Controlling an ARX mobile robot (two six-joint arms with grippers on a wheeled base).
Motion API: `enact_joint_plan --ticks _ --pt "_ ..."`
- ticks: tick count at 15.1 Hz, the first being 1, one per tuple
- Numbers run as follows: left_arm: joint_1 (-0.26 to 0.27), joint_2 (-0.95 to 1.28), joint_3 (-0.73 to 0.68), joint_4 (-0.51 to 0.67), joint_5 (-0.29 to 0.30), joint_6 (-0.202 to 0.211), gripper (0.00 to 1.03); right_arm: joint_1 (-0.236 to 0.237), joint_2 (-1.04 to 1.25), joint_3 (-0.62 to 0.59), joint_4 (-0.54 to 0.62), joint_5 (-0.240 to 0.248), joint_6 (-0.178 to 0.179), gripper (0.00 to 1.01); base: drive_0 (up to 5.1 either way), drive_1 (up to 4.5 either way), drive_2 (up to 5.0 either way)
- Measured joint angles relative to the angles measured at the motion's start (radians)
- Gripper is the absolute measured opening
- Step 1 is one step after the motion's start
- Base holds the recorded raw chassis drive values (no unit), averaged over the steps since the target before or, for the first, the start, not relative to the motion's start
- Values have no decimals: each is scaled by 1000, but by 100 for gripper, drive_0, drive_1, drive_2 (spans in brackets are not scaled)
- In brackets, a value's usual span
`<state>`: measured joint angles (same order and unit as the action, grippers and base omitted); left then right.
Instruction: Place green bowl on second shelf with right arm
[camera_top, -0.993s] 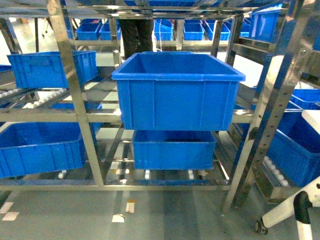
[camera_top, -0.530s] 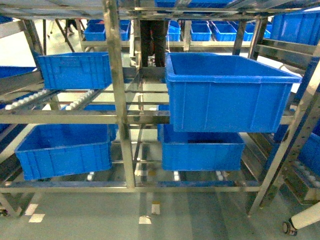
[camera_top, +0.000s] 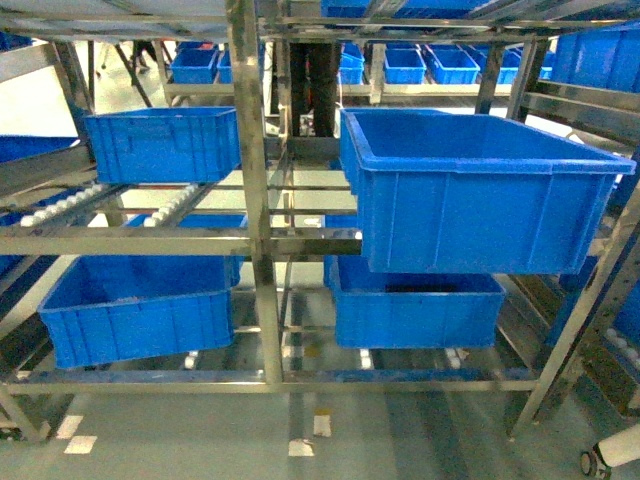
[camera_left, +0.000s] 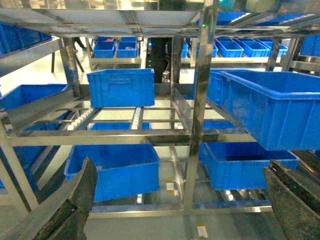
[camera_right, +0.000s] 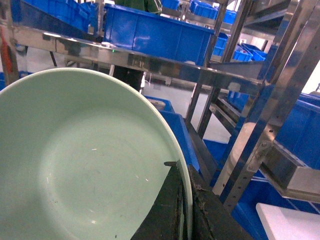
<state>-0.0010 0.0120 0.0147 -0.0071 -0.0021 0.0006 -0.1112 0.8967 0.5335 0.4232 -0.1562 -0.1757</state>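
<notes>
The pale mint-green bowl (camera_right: 85, 160) fills the left of the right wrist view, its hollow facing the camera. My right gripper (camera_right: 188, 200) is shut on the bowl's rim, one black finger inside and one outside. Neither the bowl nor the right arm shows in the head view. My left gripper (camera_left: 180, 200) is open, its two dark fingers (camera_left: 75, 200) far apart at the bottom corners of the left wrist view, nothing between them. The steel rack (camera_top: 250, 240) stands ahead, its middle shelf rails carrying a large blue bin (camera_top: 470, 190).
More blue bins sit on the rack: one at upper left (camera_top: 165, 145), two on the bottom level (camera_top: 140, 305) (camera_top: 420, 305). Roller rails (camera_top: 60, 205) run at the left. A steel upright (camera_right: 255, 135) stands close to the bowl on its right. A white wheeled leg (camera_top: 610, 458) shows at bottom right.
The head view has swung: the rack and the large blue bin have shifted rightward in frame, and the white wheeled leg has slid toward the bottom right corner.
</notes>
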Motion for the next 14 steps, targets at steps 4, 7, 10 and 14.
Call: enact_joint_plan --ticks 4,7,10,14 --pt "0 0 0 5 2 0 98 0 5 0 -2 1 0 2 8 440 -424" --pt "0 0 0 4 1 0 98 0 5 0 -1 -1 0 2 -6 426 -437" --pt "0 0 0 5 0 0 98 0 5 0 -1 1 0 2 -5 427 -437" --pt "0 0 0 6 2 0 98 1 6 -1 -2 0 0 2 0 432 -432"
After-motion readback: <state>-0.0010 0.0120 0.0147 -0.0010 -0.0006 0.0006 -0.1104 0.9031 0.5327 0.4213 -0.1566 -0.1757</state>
